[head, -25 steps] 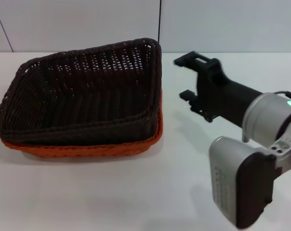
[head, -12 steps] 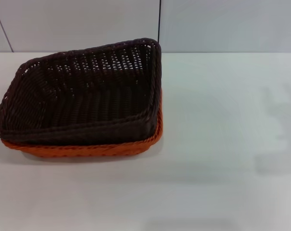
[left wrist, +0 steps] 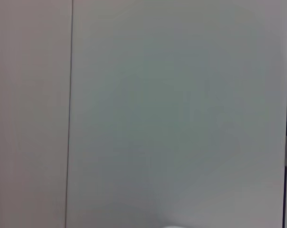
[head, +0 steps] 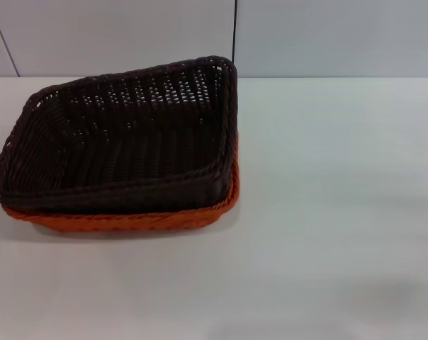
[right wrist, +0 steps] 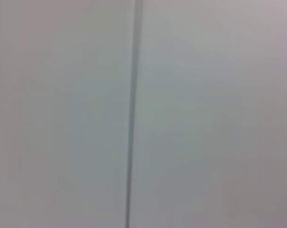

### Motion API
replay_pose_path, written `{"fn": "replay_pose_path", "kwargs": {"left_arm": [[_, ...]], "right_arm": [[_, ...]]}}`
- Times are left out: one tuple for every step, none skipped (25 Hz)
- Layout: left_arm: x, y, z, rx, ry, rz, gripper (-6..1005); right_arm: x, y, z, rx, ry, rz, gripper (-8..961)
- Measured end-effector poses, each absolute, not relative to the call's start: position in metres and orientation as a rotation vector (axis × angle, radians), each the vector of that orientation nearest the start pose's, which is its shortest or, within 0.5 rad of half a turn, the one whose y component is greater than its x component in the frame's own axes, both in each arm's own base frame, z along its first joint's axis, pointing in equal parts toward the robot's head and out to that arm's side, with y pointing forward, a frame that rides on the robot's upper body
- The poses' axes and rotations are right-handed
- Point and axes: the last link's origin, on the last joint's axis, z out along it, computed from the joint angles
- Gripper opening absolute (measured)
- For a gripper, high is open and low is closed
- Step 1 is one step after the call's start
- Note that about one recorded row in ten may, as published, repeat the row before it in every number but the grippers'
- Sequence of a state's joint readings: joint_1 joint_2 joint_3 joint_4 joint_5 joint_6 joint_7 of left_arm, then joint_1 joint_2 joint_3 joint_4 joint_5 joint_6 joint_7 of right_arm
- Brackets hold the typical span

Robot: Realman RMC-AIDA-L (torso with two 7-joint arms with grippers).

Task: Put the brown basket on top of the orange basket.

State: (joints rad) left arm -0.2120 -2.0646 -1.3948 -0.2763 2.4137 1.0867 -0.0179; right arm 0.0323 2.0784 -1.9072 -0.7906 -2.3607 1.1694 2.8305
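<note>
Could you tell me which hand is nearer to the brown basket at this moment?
Neither can be judged: no hand shows in any view. The brown basket sits tilted on the orange basket, and both wrist cameras show only a blank wall.

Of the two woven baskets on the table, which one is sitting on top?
The brown basket is on top, sitting tilted inside the orange basket, of which only the near edge and right rim show beneath it.

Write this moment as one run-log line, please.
stage: stacked | brown basket: on top of orange basket, tilted, far right corner raised | left gripper: not in view | right gripper: not in view
</note>
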Motion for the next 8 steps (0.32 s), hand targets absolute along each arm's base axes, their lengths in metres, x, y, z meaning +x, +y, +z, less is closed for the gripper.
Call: {"fn": "replay_pose_path", "kwargs": {"left_arm": [[-0.4145,0.2730,0.0531,-1.120,-0.690,-0.484,791],[-0.4145,0.2730,0.0531,-1.120,-0.690,-0.484,791],[-0.4145,0.2730,0.0531,-1.120,-0.690,-0.484,791],[-0.4138,0.2732,0.0538,-1.117,-0.687,-0.489,791],[-0.4129,0.2731,0.0549,-1.113,-0.678,-0.494,791],[-0.4121,0.2733,0.0556,-1.111,-0.673,-0.498,791],[-0.4118,0.2735,0.0561,-1.110,-0.670,-0.500,791],[-0.4118,0.2735,0.0561,-1.110,-0.670,-0.500,791]], "right_arm": [[0.3314,0.2749,0.0600,-1.069,0.394,0.684,711],[0.3314,0.2749,0.0600,-1.069,0.394,0.684,711],[0.3333,0.2726,0.0601,-1.060,0.391,0.691,711],[0.3344,0.2710,0.0596,-1.053,0.387,0.694,711],[0.3357,0.2695,0.0589,-1.050,0.388,0.691,711],[0.3369,0.2679,0.0586,-1.046,0.388,0.689,711],[0.3380,0.2664,0.0580,-1.045,0.388,0.686,711],[0.3386,0.2652,0.0578,-1.044,0.385,0.684,711]]}}
